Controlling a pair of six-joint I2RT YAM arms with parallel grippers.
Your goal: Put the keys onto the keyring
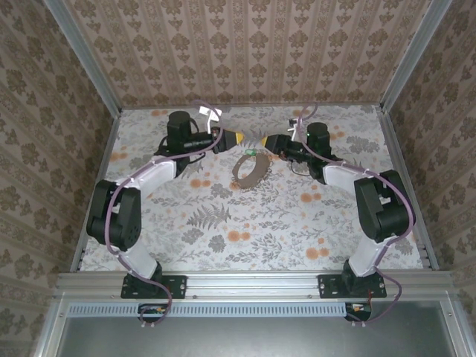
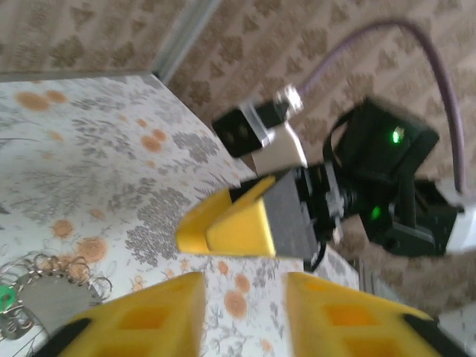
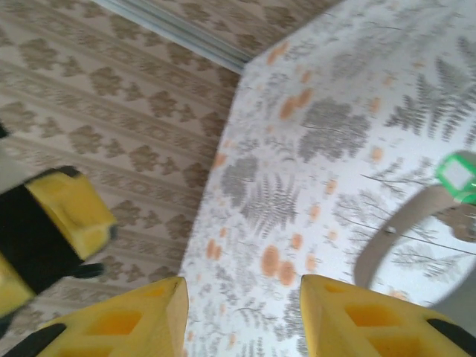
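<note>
Top view: we've got the keyring [image 1: 249, 169] lying on the tabletop [image 1: 223, 216] toward the back, with the green key [image 1: 255, 152] right at its far edge. The left arm [image 1: 160, 172] and right arm [image 1: 338, 175] come in from either side, their yellow tips close together just behind the ring.

Left wrist: the left jaws are partly open with nothing in them. The ring and key sit at bottom left, and the right jaws are straight ahead.

Right wrist: the right jaws are also partly open and empty, with the ring and key off to the right.
</note>
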